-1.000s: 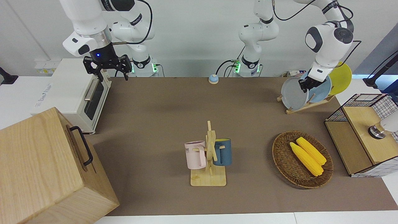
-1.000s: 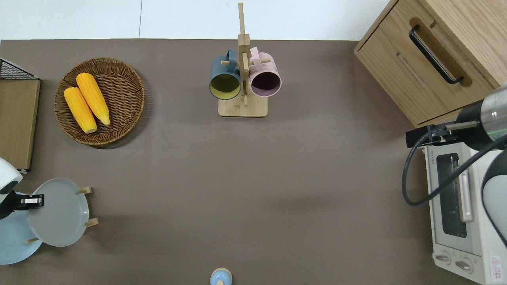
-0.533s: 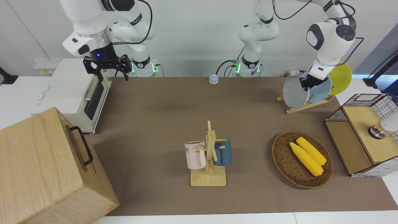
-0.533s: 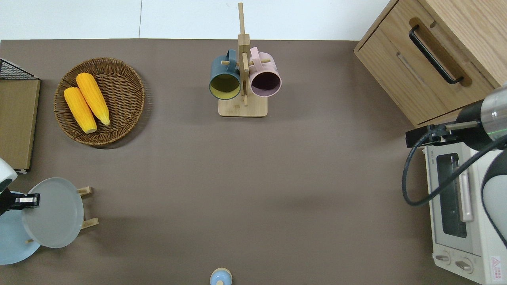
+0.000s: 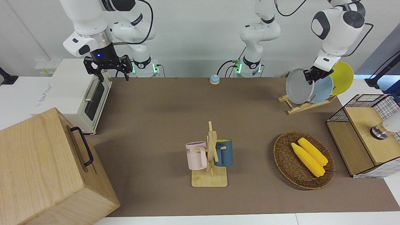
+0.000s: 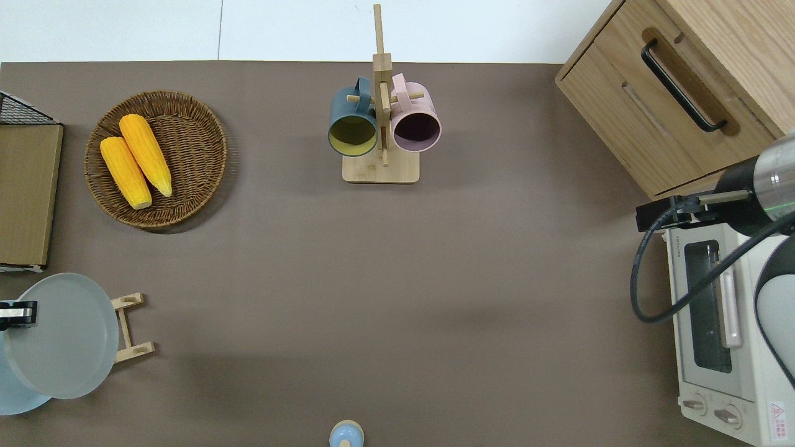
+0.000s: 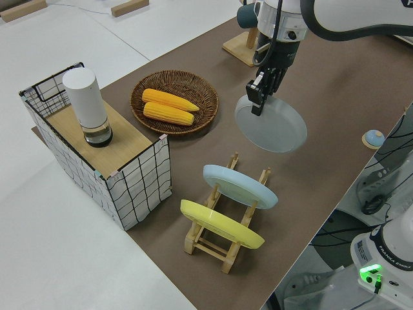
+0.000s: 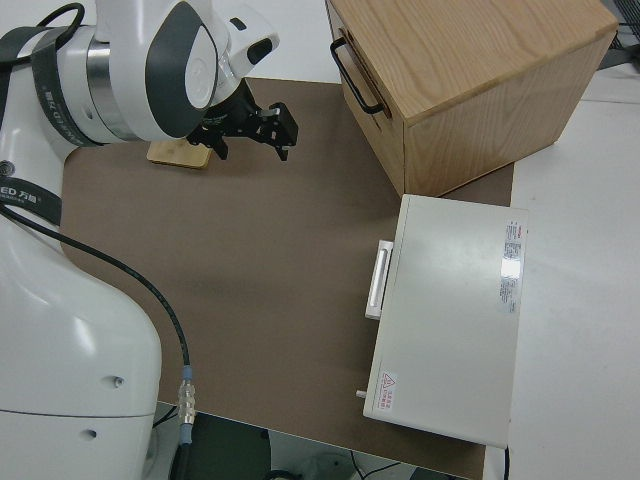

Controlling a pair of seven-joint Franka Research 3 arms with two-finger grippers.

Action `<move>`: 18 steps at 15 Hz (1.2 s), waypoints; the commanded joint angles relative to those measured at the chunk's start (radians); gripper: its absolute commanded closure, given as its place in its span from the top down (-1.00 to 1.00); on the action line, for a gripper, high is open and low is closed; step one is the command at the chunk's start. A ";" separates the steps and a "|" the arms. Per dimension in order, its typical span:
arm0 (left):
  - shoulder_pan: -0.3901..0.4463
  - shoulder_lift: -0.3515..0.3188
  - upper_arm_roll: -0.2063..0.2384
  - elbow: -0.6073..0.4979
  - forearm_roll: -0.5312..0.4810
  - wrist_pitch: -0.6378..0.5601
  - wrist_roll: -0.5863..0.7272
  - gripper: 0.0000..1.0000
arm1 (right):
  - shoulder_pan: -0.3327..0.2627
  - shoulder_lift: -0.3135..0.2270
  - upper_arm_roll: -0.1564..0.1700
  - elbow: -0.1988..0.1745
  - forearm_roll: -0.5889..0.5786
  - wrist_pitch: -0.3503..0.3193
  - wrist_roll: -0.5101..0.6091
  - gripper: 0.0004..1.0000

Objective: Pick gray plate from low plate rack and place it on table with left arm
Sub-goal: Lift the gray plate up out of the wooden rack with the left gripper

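The gray plate [image 5: 298, 87] hangs tilted in the air, clear of the low plate rack [image 5: 304, 105]. My left gripper [image 5: 312, 76] is shut on the plate's upper rim. In the overhead view the gray plate [image 6: 62, 338] is over the rack [image 6: 131, 324], with my left gripper [image 6: 15, 313] at its edge. The left side view shows the plate [image 7: 274, 126] held by my left gripper [image 7: 256, 98] above the brown table [image 7: 335, 84]. A light blue plate [image 7: 239, 186] and a yellow plate [image 7: 219, 224] stay in the rack [image 7: 213, 244]. My right gripper [image 5: 107, 67] is parked and open.
A wicker basket [image 5: 282, 156] with two corn cobs lies farther from the robots than the rack. A mug tree [image 5: 210, 156] with two mugs stands mid-table. A wire-sided box [image 5: 365, 134], a wooden cabinet [image 5: 47, 168], a toaster oven [image 5: 72, 93] and a small blue bell [image 5: 214, 79] stand around the edges.
My left gripper has lifted the gray plate up out of its rack slot; the plate now hangs above the rack. The right arm has not moved.
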 commanded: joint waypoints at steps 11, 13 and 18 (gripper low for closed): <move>-0.010 -0.007 -0.045 0.024 -0.455 -0.034 -0.040 -1.00 | -0.022 0.009 0.020 0.021 -0.003 -0.016 0.013 0.97; -0.010 -0.006 -0.061 0.001 -0.491 -0.013 -0.043 -1.00 | -0.022 0.009 0.020 0.020 -0.003 -0.016 0.013 0.97; -0.019 0.002 -0.075 -0.118 -0.560 0.121 -0.034 -1.00 | -0.022 0.009 0.020 0.020 -0.003 -0.016 0.013 0.97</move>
